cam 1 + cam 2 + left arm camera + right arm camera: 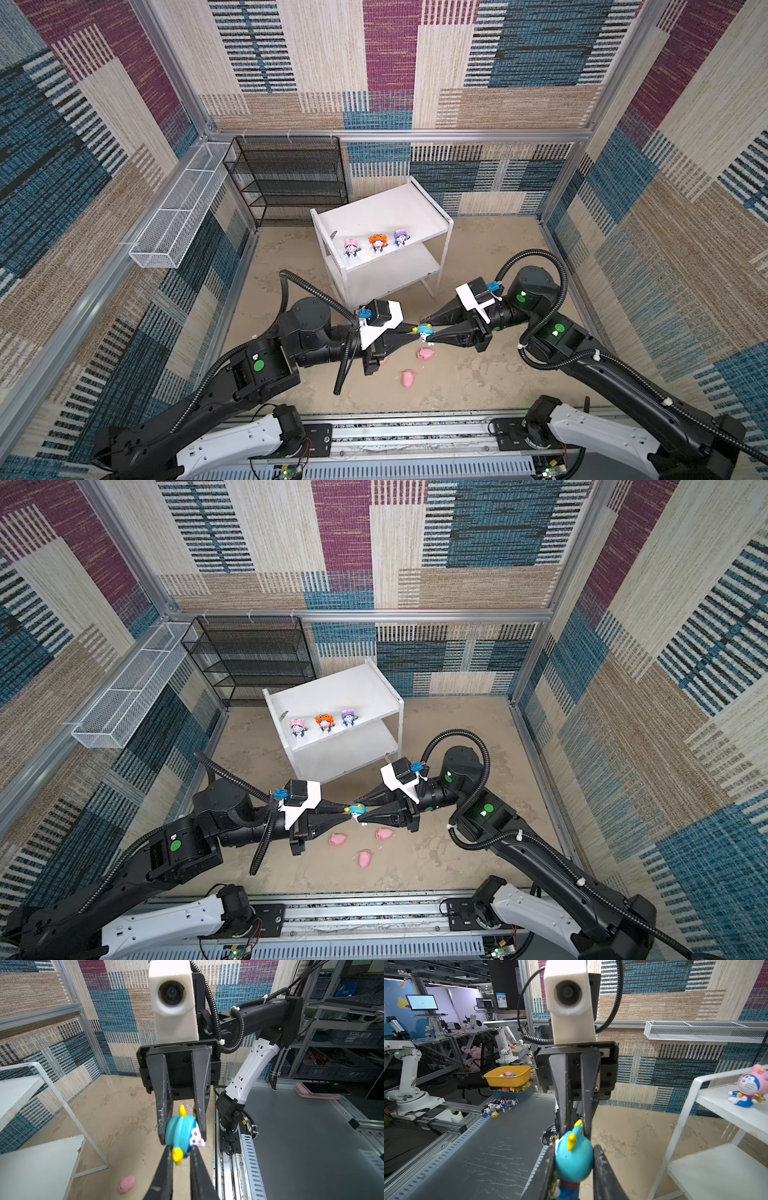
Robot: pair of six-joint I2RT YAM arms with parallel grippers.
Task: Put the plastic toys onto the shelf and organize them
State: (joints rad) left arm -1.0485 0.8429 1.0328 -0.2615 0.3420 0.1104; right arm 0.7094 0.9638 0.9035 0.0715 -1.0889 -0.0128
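Note:
A teal-hooded figurine [424, 332] [357, 811] [180, 1132] [574, 1157] hangs in the air in front of the white shelf [382, 212] [332, 692] [716, 1097]. My right gripper [428, 332] [574, 1150] is shut on its hood from the right. My left gripper [415, 330] [181, 1148] meets it from the left, shut on the same toy's head. Pink-hooded [351, 248], orange-hooded [377, 243] and purple-hooded [400, 237] figurines stand in a row on the shelf's top board. Three pink pigs [337, 839] [384, 834] [365, 858] lie on the floor below the grippers.
A black wire-mesh rack [286, 178] stands at the back left, beside the shelf. A long white wire basket [178, 208] hangs on the left wall. The arms' base rail [415, 432] runs along the front edge.

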